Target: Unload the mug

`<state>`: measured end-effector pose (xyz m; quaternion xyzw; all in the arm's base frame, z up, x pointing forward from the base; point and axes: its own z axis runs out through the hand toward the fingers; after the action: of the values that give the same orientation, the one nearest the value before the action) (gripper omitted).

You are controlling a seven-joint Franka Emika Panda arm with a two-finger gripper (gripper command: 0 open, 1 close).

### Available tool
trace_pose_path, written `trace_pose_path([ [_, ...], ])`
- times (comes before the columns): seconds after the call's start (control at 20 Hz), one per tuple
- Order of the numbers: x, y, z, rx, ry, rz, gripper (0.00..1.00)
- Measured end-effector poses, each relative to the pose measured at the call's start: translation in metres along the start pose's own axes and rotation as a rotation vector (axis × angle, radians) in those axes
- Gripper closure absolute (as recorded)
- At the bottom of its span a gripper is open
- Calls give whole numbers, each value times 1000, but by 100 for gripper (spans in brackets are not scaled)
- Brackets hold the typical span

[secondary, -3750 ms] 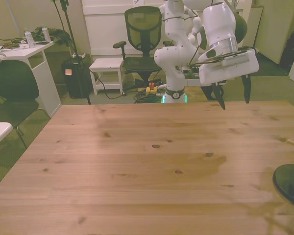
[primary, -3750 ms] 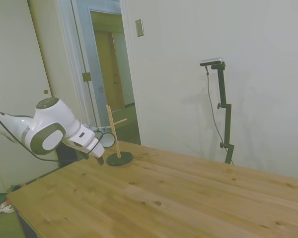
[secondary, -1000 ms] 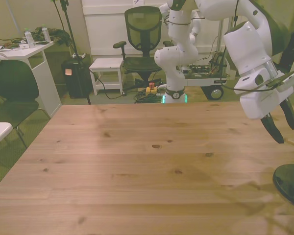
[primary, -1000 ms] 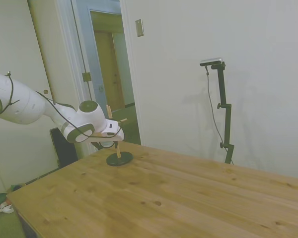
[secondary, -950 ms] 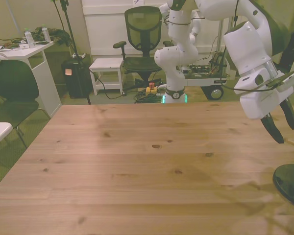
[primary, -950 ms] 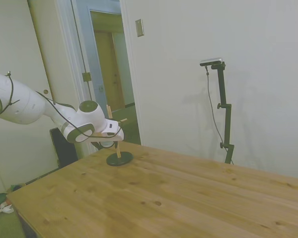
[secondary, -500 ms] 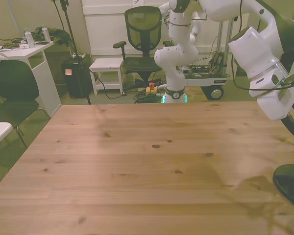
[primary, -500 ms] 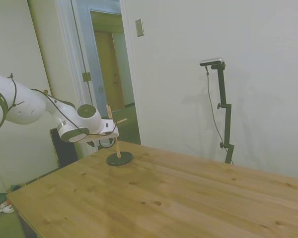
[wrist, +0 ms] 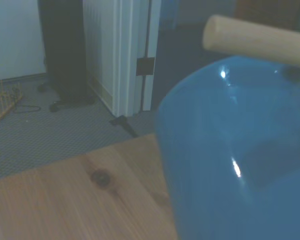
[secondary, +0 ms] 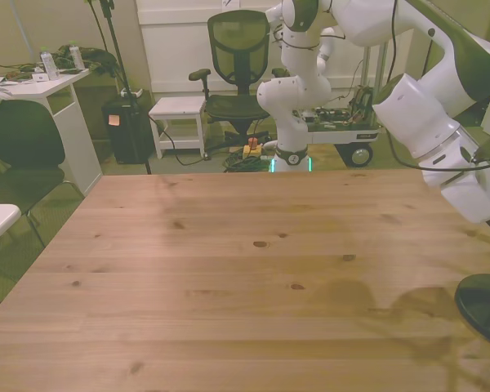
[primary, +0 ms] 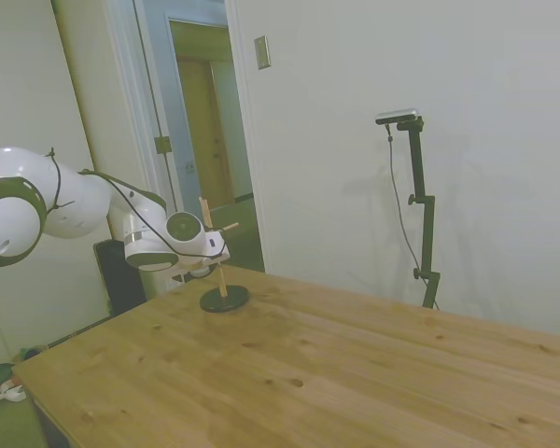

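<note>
**Operator:** Closing in on the mug (wrist: 235, 160) now. The wrist view's right half is mostly filled with its blue wall, and a wooden peg (wrist: 255, 37) runs across just above it, so I take it the mug hangs from that peg on the wooden peg stand (primary: 217, 261) at the table's (primary: 355, 373) far corner, beside the doorway.

**Observer:** Can you see the mug from the side?

**Operator:** Barely. The arm's wrist hides all but its lower edge. Besides that, only the stand's upright post, one peg and the dark round base (primary: 224, 299) show there. In the front view just an edge of that base (secondary: 483, 306) shows at the front view's right.

**Observer:** And the gripper (primary: 208, 265)?

**Operator:** I can't tell whether it is spread or clamped. It sits right against the stand in the side view, and in the front view it runs off the frame edge.

**Observer:** Why come in so level?

**Operator:** My judgement: the mug hangs by its handle, so it must slide off along the peg. Dragging it sideways could tip the stand.
</note>
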<state>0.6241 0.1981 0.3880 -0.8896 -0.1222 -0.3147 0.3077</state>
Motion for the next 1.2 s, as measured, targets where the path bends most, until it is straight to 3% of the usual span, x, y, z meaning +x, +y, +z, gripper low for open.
trace_pose_path([
  [0.25, 1, -3, 2, 7, 2, -17, 0],
  [0.7, 6, -36, 10, 101, 65, -103, 0],
  [0.75, 5, -35, 11, 104, 65, -107, 100],
  [1.2, 3, -28, 13, 117, 54, -102, 100],
])
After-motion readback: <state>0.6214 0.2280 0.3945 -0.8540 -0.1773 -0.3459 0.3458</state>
